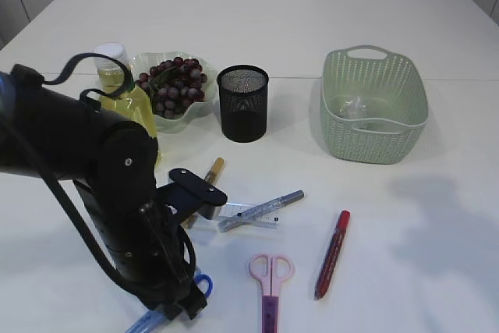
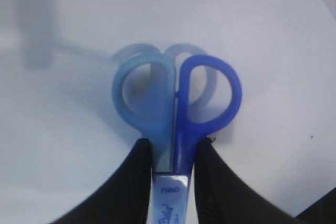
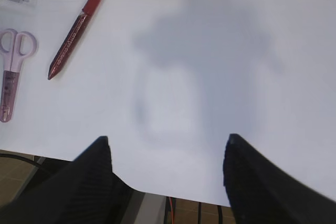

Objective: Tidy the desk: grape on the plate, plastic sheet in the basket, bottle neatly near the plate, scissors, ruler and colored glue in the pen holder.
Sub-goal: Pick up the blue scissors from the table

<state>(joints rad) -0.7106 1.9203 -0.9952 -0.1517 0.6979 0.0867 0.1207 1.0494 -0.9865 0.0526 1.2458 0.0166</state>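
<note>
My left gripper (image 2: pixel 173 149) is shut on blue scissors (image 2: pixel 176 103) just below their handles, which cast an offset shadow on the table. In the exterior view this gripper (image 1: pixel 184 302) is at the front left, with the blue handle (image 1: pixel 204 283) poking out. Pink scissors (image 1: pixel 270 278) and a red glue pen (image 1: pixel 332 253) lie at the front middle. A clear ruler (image 1: pixel 243 217) lies beside my arm. Grapes (image 1: pixel 173 87) sit on the green plate (image 1: pixel 142 62), next to the bottle (image 1: pixel 115 74). A plastic sheet (image 1: pixel 355 106) lies in the basket (image 1: pixel 374 134). My right gripper (image 3: pixel 168 141) is open over the table's front edge.
The black mesh pen holder (image 1: pixel 243 104) stands between plate and basket. A grey pen (image 1: pixel 269 206) lies across the ruler and a brown-gold pen (image 1: pixel 210 173) lies behind my left arm. The right wrist view shows the pink scissors (image 3: pixel 13 72) and the red glue pen (image 3: pixel 73 35) off to its left.
</note>
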